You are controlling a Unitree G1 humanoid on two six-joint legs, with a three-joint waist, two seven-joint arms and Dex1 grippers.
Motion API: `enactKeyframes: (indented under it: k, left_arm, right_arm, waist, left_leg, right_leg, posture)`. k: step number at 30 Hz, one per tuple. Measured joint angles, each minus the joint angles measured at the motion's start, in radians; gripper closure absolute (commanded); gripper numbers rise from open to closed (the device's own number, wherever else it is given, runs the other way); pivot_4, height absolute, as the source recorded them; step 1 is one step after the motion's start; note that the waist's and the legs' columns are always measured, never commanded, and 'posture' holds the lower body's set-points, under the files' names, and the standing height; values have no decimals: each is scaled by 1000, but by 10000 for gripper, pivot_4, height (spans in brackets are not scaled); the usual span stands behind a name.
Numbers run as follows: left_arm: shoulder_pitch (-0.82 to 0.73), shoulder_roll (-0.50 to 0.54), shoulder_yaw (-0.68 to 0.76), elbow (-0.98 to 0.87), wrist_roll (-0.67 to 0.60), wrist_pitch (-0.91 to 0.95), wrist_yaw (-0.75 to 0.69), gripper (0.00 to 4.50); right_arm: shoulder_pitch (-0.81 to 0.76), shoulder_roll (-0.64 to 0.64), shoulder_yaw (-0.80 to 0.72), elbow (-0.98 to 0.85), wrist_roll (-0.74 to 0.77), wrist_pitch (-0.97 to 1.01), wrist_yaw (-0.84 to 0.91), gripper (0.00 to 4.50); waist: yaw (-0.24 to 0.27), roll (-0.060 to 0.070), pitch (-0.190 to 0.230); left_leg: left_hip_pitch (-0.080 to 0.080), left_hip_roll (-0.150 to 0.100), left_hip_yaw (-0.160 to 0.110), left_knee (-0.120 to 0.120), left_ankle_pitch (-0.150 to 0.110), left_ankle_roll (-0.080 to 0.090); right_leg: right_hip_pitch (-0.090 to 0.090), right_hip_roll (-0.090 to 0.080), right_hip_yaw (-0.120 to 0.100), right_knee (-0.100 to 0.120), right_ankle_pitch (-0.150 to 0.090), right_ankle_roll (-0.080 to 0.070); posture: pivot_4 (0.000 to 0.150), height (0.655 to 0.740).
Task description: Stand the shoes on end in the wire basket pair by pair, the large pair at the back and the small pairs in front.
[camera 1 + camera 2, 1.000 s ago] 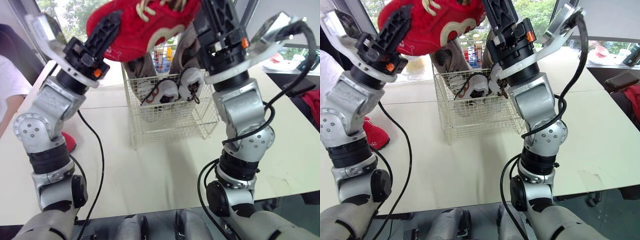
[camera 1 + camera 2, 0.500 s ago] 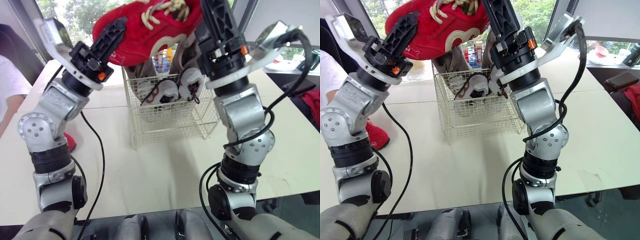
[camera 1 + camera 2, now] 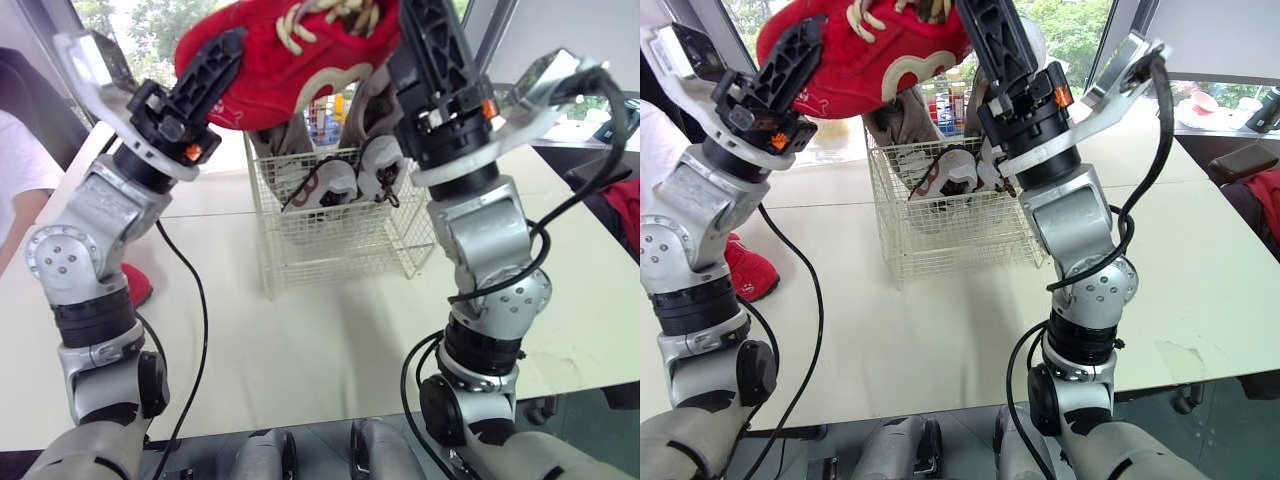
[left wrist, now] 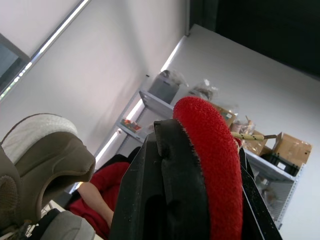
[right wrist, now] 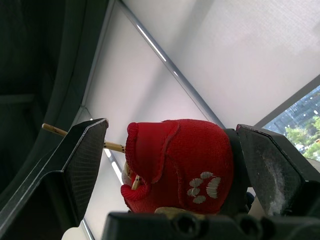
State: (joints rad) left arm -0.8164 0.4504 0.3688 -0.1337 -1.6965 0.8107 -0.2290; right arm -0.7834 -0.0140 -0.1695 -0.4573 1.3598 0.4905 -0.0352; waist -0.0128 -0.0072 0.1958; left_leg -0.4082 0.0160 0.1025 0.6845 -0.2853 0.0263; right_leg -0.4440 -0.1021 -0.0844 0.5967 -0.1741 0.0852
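The left hand (image 3: 222, 60) is clamped on one end of a red fabric shoe with cream laces (image 3: 290, 60), held high over the white wire basket (image 3: 340, 240). The right hand (image 3: 425, 30) is at the shoe's other end; it is open and does not grip. In the basket, a large grey-brown pair (image 3: 285, 135) stands at the back and small white shoes (image 3: 340, 180) in front. A second red shoe (image 3: 138, 285) lies on the pale desk (image 3: 300, 340), near the left arm.

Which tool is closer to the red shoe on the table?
Left. The left tool hangs high above the shoe on the table; the right tool is farther right, nearer the wire basket. Only the left grips the raised shoe.
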Motion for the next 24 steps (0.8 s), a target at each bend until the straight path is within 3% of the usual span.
enactKeyframes:
  k: [7, 24]
  left_arm:
    - [-4, -38, -12, 0, 33, -14, -6, 42490]
    - [-18, -11, -18, -7, 37, -11, -25, 42490]
  right_arm:
    - [1, 3, -1, -2, 2, -18, -11, 608]
    - [0, -45, 10, 16, -66, -16, 24, 608]
  waist:
    - [-1, 0, 0]
    - [0, 0, 0]
  left_leg:
    - [0, 0, 0, 0, 0, 0]
    - [0, 0, 0, 0, 0, 0]
  right_leg:
    - [0, 0, 0, 0, 0, 0]
    - [0, 0, 0, -1, 0, 0]
  posture:
    - [1500, 7400]
    - [1500, 7400]
